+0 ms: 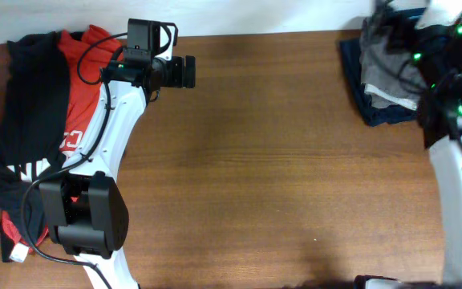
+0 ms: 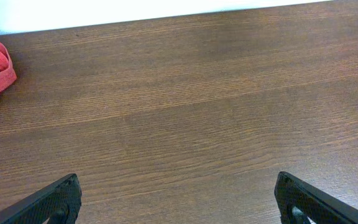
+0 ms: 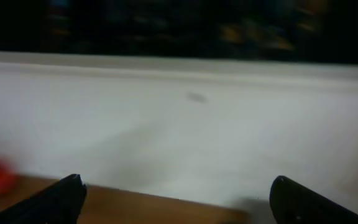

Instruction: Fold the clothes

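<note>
**One pair of shorts (image 1: 379, 76) bunched at the far right corner**

Grey with pale lining showing, they lie on a navy garment (image 1: 373, 115), partly under the right arm (image 1: 458, 189). Right gripper (image 3: 176, 180) is spread wide and empty, facing a white wall. Left gripper (image 2: 178, 177) is likewise spread, over bare table (image 1: 279, 177). The red-and-black tops (image 1: 46, 120) at the left carry white lettering, too small to read.
</note>
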You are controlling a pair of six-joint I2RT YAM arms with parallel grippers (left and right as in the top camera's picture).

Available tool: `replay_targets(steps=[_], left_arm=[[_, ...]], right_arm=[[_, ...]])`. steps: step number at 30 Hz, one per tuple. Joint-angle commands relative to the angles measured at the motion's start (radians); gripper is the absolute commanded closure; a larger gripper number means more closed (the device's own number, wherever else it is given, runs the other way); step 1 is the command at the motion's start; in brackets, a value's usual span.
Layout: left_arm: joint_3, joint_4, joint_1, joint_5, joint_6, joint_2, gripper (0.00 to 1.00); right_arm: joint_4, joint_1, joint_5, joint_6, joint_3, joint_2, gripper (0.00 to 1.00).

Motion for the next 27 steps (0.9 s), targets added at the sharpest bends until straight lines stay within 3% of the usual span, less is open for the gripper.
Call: replay_targets(steps=[1,8,18,23,27], left_arm=[[0.008,-0.001,-0.001,-0.007,0.019,0.012,0.01],[0.008,-0.001,-0.001,-0.007,0.019,0.012,0.01],[0.008,-0.001,-0.001,-0.007,0.019,0.012,0.01],[0.008,-0.001,-0.001,-0.007,0.019,0.012,0.01],[0.008,-0.001,-0.001,-0.007,0.019,0.012,0.01]], right_arm=[[-0.008,0.096,-0.175,0.005,-0.003,-0.028,0.02],[-0.048,0.172,-0.172,0.002,-0.003,-0.017,0.01],[-0.299,0.150,0.064,0.000,-0.006,-0.046,0.01],[-0.321,0.149,0.121,-0.005,-0.074,-0.159,0.02],[-0.259,0.112,0.120,-0.064,-0.267,-0.343,0.01]])
